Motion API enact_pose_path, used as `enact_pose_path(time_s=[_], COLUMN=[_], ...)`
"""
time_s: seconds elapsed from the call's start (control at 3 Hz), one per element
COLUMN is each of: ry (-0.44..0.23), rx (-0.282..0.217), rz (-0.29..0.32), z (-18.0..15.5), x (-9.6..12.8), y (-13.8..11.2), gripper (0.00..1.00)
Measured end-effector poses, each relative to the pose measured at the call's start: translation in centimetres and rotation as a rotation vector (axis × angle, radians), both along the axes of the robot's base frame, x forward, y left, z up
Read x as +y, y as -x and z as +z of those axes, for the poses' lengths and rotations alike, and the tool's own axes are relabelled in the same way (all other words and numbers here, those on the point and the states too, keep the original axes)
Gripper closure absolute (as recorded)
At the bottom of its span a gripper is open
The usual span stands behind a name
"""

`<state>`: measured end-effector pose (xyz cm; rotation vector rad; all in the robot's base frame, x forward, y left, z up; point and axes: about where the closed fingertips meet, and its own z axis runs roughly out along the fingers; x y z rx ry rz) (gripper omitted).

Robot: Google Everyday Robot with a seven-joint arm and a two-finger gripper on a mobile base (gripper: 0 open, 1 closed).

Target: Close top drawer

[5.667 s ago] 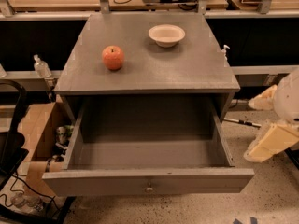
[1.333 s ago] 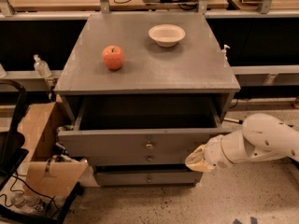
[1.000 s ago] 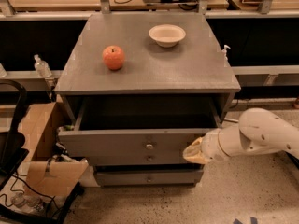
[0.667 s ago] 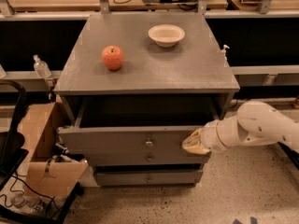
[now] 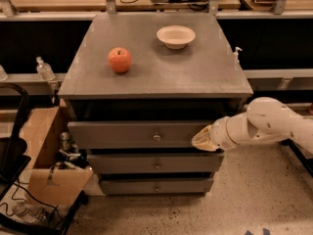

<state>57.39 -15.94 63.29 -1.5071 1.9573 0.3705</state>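
The top drawer [image 5: 132, 134] is almost all the way inside the grey bench [image 5: 195, 77]. A dark gap above it hides its inside. The end effector [image 5: 204, 139] touches the right end of the drawer front. It is pressed together. Its arm is cut off at the right edge.

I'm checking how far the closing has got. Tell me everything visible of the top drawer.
The top drawer is wide, grey and wood-looking, with a plain flat front and one small metal knob at centre. It sits level and nearly in, its front apparently a little forward of the two lower drawers, a dark gap under the cabinet top. The robot's hand meets the right end of its front.
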Motion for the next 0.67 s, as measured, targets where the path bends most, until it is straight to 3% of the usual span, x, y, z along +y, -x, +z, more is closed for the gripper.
enact_pose_path(time_s=[0.33,0.67], ry=[0.017,0.015], rx=[-0.028,-0.037], rz=[-0.028,-0.03], z=[0.75,1.18], x=[-1.23,-1.28], y=[-4.46,-4.71], gripper=[1.0,1.0])
